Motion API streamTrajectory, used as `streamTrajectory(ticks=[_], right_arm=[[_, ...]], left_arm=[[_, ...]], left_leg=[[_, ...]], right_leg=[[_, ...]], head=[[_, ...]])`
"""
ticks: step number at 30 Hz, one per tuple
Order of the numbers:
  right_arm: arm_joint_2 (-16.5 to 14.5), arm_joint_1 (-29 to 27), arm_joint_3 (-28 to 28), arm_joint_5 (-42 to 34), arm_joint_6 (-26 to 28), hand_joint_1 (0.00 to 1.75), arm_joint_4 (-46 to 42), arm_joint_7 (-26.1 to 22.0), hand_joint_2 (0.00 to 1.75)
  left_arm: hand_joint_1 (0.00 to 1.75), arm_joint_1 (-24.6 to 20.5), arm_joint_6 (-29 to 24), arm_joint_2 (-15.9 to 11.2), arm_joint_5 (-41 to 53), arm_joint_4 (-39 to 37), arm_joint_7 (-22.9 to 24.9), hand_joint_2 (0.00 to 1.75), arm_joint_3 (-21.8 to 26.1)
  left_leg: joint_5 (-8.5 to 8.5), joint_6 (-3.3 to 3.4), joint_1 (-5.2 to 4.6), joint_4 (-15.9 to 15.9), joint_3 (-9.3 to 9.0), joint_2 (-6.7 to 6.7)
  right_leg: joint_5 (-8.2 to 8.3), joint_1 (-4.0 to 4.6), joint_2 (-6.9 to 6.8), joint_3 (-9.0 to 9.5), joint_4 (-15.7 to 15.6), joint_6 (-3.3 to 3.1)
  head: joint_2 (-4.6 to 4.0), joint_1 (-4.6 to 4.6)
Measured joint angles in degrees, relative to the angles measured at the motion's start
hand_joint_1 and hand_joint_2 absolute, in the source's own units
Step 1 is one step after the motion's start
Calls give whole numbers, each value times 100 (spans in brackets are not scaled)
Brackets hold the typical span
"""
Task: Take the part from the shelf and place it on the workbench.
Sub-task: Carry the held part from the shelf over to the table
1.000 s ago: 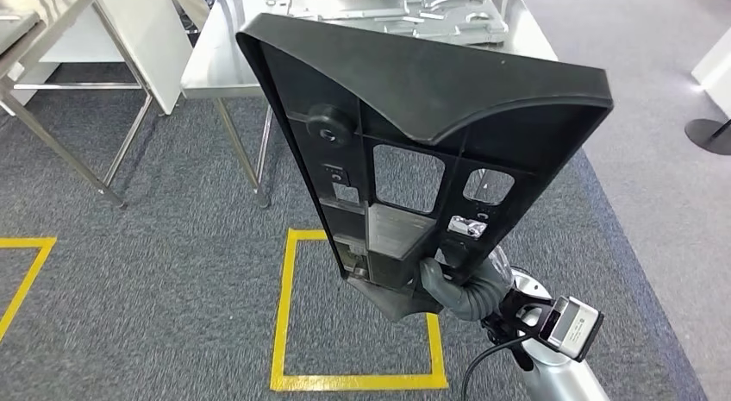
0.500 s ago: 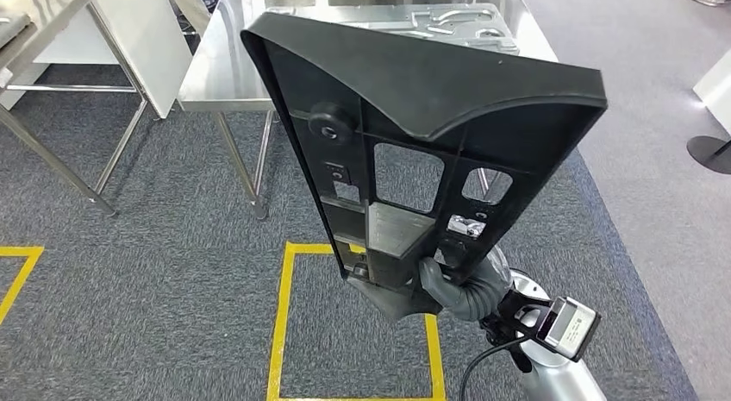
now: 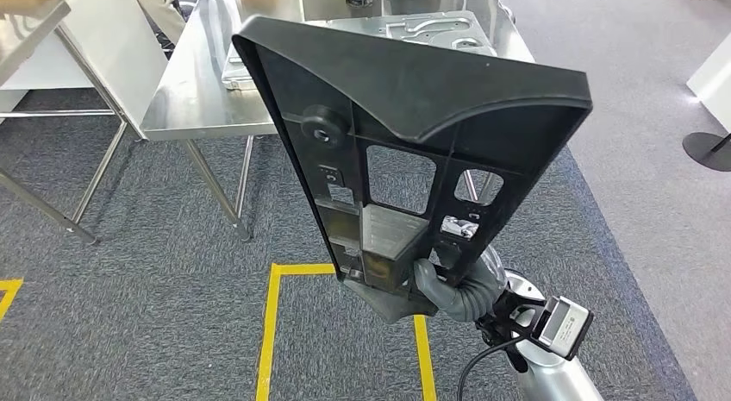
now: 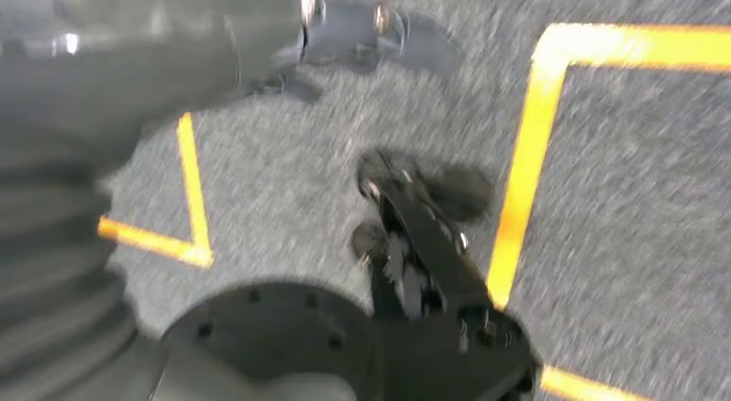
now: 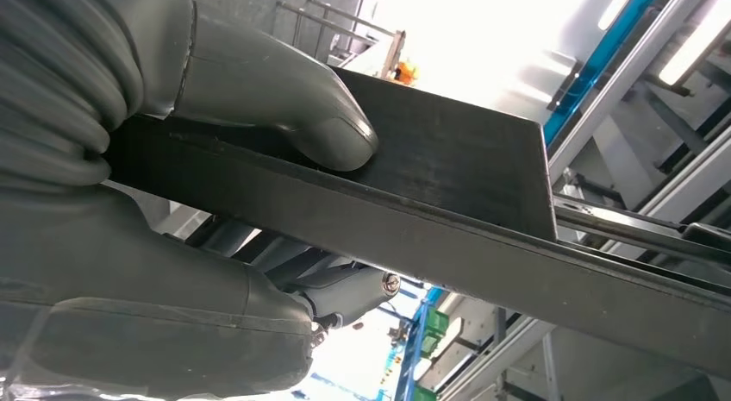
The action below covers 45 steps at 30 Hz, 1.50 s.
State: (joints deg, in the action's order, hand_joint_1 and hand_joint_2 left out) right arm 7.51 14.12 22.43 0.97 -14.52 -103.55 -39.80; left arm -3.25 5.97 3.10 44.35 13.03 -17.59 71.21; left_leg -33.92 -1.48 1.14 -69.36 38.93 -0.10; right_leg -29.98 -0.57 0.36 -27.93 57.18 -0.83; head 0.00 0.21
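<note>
Part [image 3: 405, 134] held upright in the right hand [image 3: 448, 291], above the grey carpet [image 3: 155, 306].

The fingers [image 5: 284, 116] are clamped on the part's narrow lower end, at 6 o'clock of it, thumb on one face. It is a black moulded panel, ribbed, with cut-out windows and a round boss, widening toward 12 o'clock. The steel workbench [image 3: 194, 90] stands beyond, at 11 o'clock. The left hand's fingers can be made out, blurred.

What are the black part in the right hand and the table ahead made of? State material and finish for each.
Black part: likely moulded plastic, matte; it shows ribs, bosses, cut-outs and a dull, even sheen. The right hand holds it by its narrow lower end.
Table: seemingly stainless steel, brushed and reflective; the top gives soft mirror-like glare, on thin bright metal legs.
</note>
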Motion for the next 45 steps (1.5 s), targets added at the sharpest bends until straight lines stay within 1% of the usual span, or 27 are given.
streamTrajectory(ticks=[2, 4, 6, 8, 9, 11, 13, 14, 15, 17, 18, 19, 21, 23, 24, 27, 28, 29, 30, 32, 34, 37, 39, 40, 42, 44, 45], right_arm=[[-21, -5, 1, 15, 12, 175, 20, 0, 175], [-37, -15, 3, 45, 40, 175, 39, 1, 175], [-46, -14, 4, 60, 86, 175, 41, 2, 175], [-49, 3, -1, 55, 122, 175, 40, 0, 175], [-50, 10, -5, 49, 130, 175, 44, -1, 175], [-50, 8, -13, 40, 128, 175, 67, -1, 175], [-50, -9, -17, 38, 125, 175, 104, 0, 175], [-50, -14, -17, 38, 123, 175, 120, 0, 175], [-50, -16, -18, 38, 122, 175, 131, 0, 175], [-50, -17, -20, 36, 121, 175, 145, -1, 175], [-50, -18, -21, 36, 121, 175, 152, -1, 175], [-50, -19, -22, 35, 120, 175, 160, -1, 175], [-49, -20, -27, 35, 120, 175, 172, 1, 175], [-49, -16, -31, 36, 120, 175, 172, 0, 175], [-50, -13, -31, 36, 120, 175, 172, -1, 175], [-52, -19, -31, 39, 119, 175, 172, 0, 175], [-52, -25, -31, 40, 119, 175, 172, 0, 175], [-52, -29, -31, 42, 119, 175, 172, 0, 175], [-52, -30, -31, 42, 119, 175, 172, 0, 175], [-52, -28, -30, 44, 119, 175, 174, -1, 175], [-52, -29, -28, 51, 120, 175, 180, -1, 175], [-52, -24, -30, 73, 135, 175, 171, 0, 175], [-52, -5, -33, 83, 158, 175, 150, -1, 175], [-52, 0, -36, 91, 181, 175, 143, -2, 175], [-51, -4, -43, 116, 230, 175, 136, -1, 175], [-50, -16, -48, 136, 262, 175, 133, 0, 175], [-50, -19, -53, 140, 270, 175, 125, 0, 175]], left_arm=[[0, 13, -20, -3, -2, 0, 3, 175, 4], [0, 25, -38, -6, -6, -1, 9, 175, 8], [0, 16, -49, -6, -9, -1, 16, 175, 9], [0, -4, -54, -3, -9, -1, 17, 175, 9], [0, -15, -55, -2, -10, -1, 16, 175, 9], [0, -18, -56, -1, -15, 0, 14, 175, 10], [0, -6, -55, 3, -21, 0, 13, 175, 12], [0, 1, -51, 7, -23, -1, 12, 175, 13], [0, 6, -46, 15, -27, -1, 10, 175, 13], [0, 7, -38, 31, -36, -2, -2, 175, 15], [0, 2, -36, 36, -39, -2, -10, 175, 17], [0, 0, -36, 38, -40, -2, -19, 175, 19], [0, -4, -35, 37, -42, -2, -30, 175, 22], [0, -10, -31, 38, -42, -2, -37, 175, 22], [0, -17, -24, 39, -40, -2, -41, 175, 22], [0, -10, -4, 42, -34, -2, -54, 175, 22], [0, 0, -3, 42, -33, -2, -56, 175, 23], [0, 8, -3, 42, -31, -2, -58, 175, 23], [0, 14, -2, 42, -29, -2, -58, 175, 24], [0, 25, -2, 39, -22, -2, -60, 175, 29], [0, 35, 4, 35, -14, -2, -60, 175, 39], [0, 31, 11, 37, -4, -2, -62, 175, 45], [0, 21, 10, 40, -1, -2, -66, 175, 46], [0, 15, 9, 41, -1, -2, -66, 175, 46], [0, 6, -2, 40, -1, -2, -60, 175, 51], [0, 12, -24, 40, -1, -2, -40, 175, 58], [0, 17, -34, 41, -1, -2, -30, 175, 63]], left_leg=[[646, 87, -39, 683, -116, -8], [982, 151, -85, 975, -208, -21], [940, 204, -96, 1023, -314, -32], [913, 271, -74, 1115, -461, -36], [892, 292, -63, 1155, -533, -38], [816, 317, -57, 1188, -623, -38], [716, 308, -54, 1190, -724, -43], [661, 297, -52, 1190, -790, -46], [602, 280, -48, 1190, -866, -48], [478, 227, -46, 1181, -995, -52], [424, 188, -49, 1182, -1037, -52], [388, 147, -56, 1183, -1066, -49], [379, 71, -60, 1155, -1096, -39], [403, 22, -49, 877, -981, -30], [364, 1, -44, 591, -819, -27], [-55, -40, -42, -427, -109, -23], [-174, -32, -44, -561, 58, -23], [-187, -9, -47, -512, 140, -23], [-59, 28, -52, -276, 135, -23], [547, 131, -89, 465, -11, -27], [972, 203, -135, 927, -125, -30], [997, 266, -138, 1057, -274, -36], [955, 314, -115, 1129, -432, -44], [918, 331, -108, 1152, -499, -44], [812, 347, -108, 1160, -605, -49], [690, 339, -108, 1159, -741, -58], [622, 328, -108, 1159, -829, -63]], right_leg=[[-137, 16, 11, 163, -5, 23], [-237, 19, 32, 273, -4, 85], [-217, 17, 41, 320, 74, 170], [-144, 5, 32, 169, 441, 229], [-189, -6, 27, -23, 752, 249], [-475, -28, 21, -524, 1410, 283], [-729, -44, 15, -899, 1663, 316], [-683, -50, 9, -969, 1547, 327], [-485, -58, 1, -957, 1265, 334], [141, -67, -35, -832, 534, 318], [356, -55, -55, -787, 292, 284], [483, -45, -69, -773, 170, 241], [480, -28, -60, -746, 151, 147], [456, -39, -45, -650, 108, 70], [428, -44, -43, -589, 88, 38], [301, -24, -40, -440, 64, -12], [249, -13, -32, -381, 64, -19], [195, -2, -25, -312, 64, -22], [135, 11, -19, -231, 63, -21], [12, 39, -18, -77, 63, -7], [-98, 53, -6, 17, 45, 42], [-110, 47, 8, 86, 135, 147], [-98, 40, 2, -75, 530, 201], [-165, 30, -2, -282, 858, 228], [-457, 15, -3, -800, 1502, 267], [-636, 1, -5, -1117, 1652, 281], [-544, -4, -5, -1145, 1465, 279]], head=[[0, 1], [1, 1], [1, -2], [1, 15], [1, 28], [1, 56], [1, 59], [1, 60], [1, 60], [0, 58], [0, 55], [0, 53], [0, 49], [1, 42], [1, 32], [1, 5], [1, 2], [0, 1], [0, 0], [0, 5], [0, 7], [0, 5], [0, 23], [1, 30], [1, 39], [1, 38], [1, 38]])
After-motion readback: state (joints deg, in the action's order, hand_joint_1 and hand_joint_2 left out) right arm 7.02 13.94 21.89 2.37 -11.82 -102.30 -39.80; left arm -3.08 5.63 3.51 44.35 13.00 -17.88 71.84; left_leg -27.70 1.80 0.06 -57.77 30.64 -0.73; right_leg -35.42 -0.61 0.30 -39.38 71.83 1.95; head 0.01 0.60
